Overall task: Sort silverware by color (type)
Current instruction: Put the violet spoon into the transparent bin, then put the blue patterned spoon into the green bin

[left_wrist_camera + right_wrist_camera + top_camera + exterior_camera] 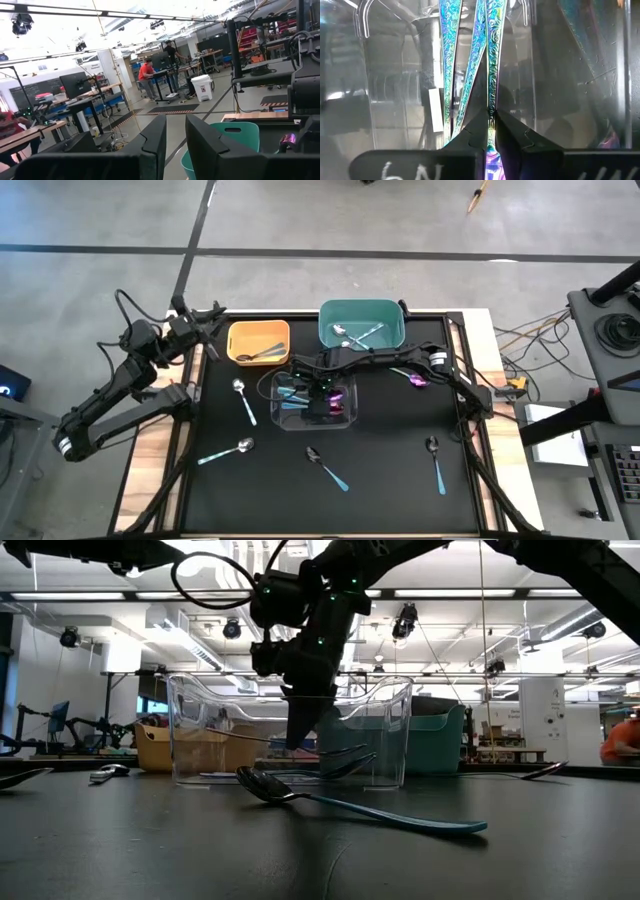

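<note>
The right gripper (pixel 491 131) is reaching into the clear bin (pixel 350 418), fingers pinching an iridescent spoon (pixel 494 60) beside two others. Roughly five spoons (pixel 326 466) are apparently lying unsorted on the surface (pixel 390 480). The left gripper (pixel 175 145) is waiting, fingers slightly apart.

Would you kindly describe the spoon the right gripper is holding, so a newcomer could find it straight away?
Start at the clear bin in the middle of the black table, below the yellow and teal bins. The right gripper reaches down into it, shut on one spoon. Unlike the loose spoons beside it in the bin, this one is pinched by its iridescent handle between the fingers.
</note>
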